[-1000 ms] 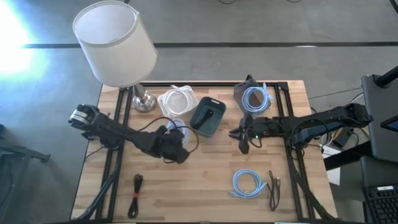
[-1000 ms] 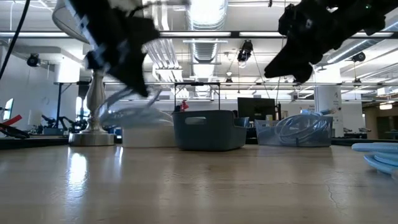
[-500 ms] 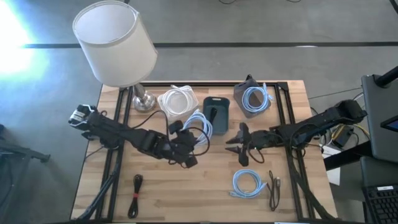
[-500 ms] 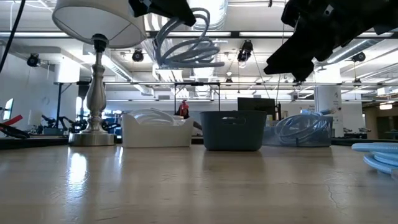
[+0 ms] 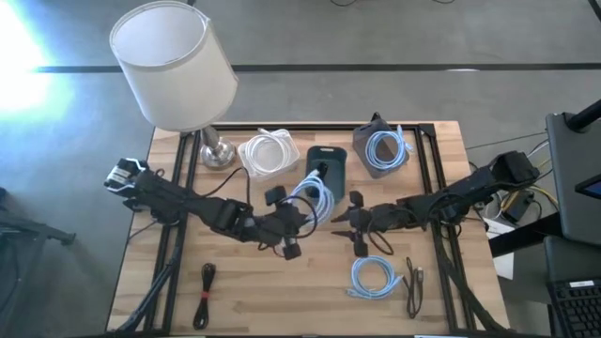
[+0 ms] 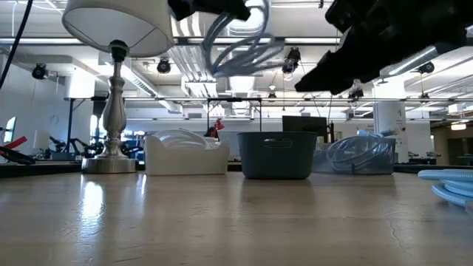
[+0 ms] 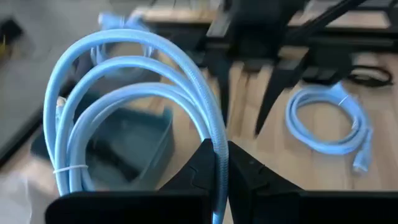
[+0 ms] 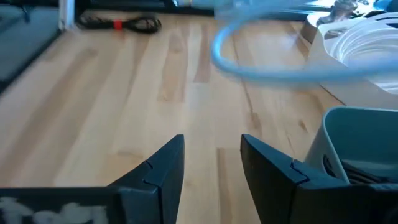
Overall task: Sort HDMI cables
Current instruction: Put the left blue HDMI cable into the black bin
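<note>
My left gripper [image 5: 302, 218] is over the table's middle, shut on a light-blue cable coil [image 5: 315, 194] that is lifted high off the table [image 6: 240, 52]. My right gripper [image 5: 351, 225] hovers open just right of it, touching nothing. A second light-blue coil [image 5: 376, 277] lies flat near the near edge, with a black bundle [image 5: 415, 284] beside it. Another black bundle [image 5: 206, 293] lies near-left. White coils [image 5: 266, 153] fill a white bin. A black cable lies in the dark bin [image 5: 327, 167]. A third blue coil [image 5: 384, 147] sits in the grey bin. My left gripper pinches the light-blue coil between its two fingers at the coil's bundled strands [image 7: 217, 146], several strands together. The coil is lifted clear of the table and its loops [image 7: 118, 93] stand out beyond the fingertips, over the dark bin's near end.
A lamp [image 5: 174, 66] with a metal foot [image 5: 217, 150] stands at the far-left corner. The three bins line the far side. Bare wood [image 5: 282, 286] lies between the near-left black bundle and the near blue coil. My two grippers are close together.
My left gripper has lifted the light-blue coil from beside the white bin and carried it up and toward the table's right, to the dark bin's near end. My right gripper has moved toward the near edge and slightly left. The dark bin has turned square and shifted right.
</note>
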